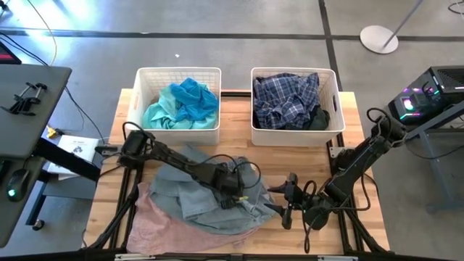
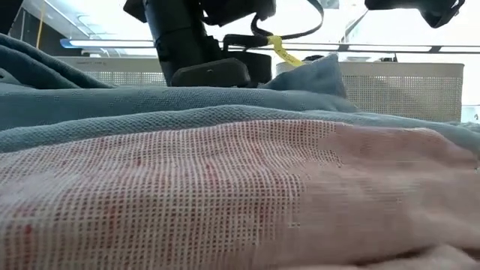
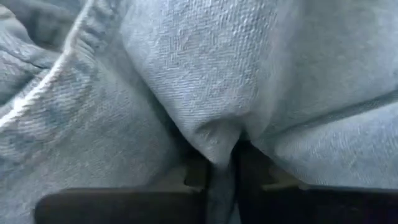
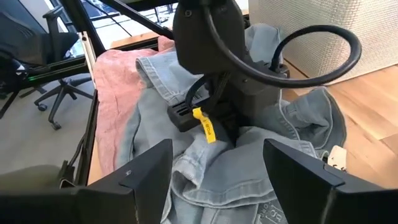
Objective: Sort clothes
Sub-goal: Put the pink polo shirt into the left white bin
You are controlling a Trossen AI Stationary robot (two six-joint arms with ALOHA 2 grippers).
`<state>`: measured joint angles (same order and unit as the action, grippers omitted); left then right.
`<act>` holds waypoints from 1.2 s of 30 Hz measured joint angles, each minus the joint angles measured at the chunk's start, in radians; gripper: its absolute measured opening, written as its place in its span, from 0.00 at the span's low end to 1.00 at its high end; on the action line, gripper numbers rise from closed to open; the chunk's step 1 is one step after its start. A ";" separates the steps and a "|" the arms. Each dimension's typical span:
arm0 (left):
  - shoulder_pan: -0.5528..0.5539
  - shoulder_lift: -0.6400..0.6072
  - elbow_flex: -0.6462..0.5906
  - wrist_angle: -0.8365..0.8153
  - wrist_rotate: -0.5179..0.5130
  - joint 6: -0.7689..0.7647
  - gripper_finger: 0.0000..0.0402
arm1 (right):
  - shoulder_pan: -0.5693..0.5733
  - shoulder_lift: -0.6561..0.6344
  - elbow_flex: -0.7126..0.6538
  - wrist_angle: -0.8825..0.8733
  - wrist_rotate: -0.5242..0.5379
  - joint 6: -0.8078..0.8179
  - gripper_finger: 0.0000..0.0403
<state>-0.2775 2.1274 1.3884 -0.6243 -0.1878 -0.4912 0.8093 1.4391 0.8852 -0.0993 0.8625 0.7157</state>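
The left hand (image 1: 233,190) is clenched on a fold of the grey-blue denim garment (image 1: 210,199), which lies over a pale pink one (image 1: 156,221) at the table's (image 1: 239,123) front. The right hand (image 1: 285,199) waits released beside it. Risk — lifting may drag the pink piece along.

— Foreground: pale pink garment (image 2: 225,202), open weave, filling the lower frame; behind it, grey-blue denim (image 2: 150,101) in folds.

— And above? Dark arm (image 2: 180,37) pressed down onto the denim; yellow tag (image 2: 281,51) dangling; white slatted basket (image 2: 397,90) beyond.
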 joint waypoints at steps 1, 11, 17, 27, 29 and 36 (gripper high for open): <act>-0.003 -0.031 -0.005 -0.005 -0.020 0.015 0.06 | 0.000 0.000 0.000 0.002 0.001 -0.001 0.60; -0.078 -0.455 0.283 -0.149 -0.396 0.221 0.00 | 0.002 -0.001 0.001 0.049 0.016 -0.017 0.60; -0.146 -0.605 0.544 -0.048 -0.507 0.444 0.00 | 0.002 -0.001 0.001 0.067 0.027 -0.017 0.60; -0.207 -0.667 0.694 -0.049 -0.459 0.506 0.00 | 0.002 -0.001 0.001 0.070 0.028 0.043 0.60; -0.216 -0.664 0.671 -0.047 -0.459 0.493 0.00 | 0.010 -0.001 0.001 0.090 0.028 0.036 0.60; -0.248 -0.622 0.523 -0.140 -0.466 0.326 0.00 | 0.119 -0.001 0.090 0.130 0.090 -0.022 0.60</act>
<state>-0.5253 1.5059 1.9117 -0.7642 -0.6535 -0.1650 0.9280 1.4380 0.9754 0.0303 0.9525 0.6937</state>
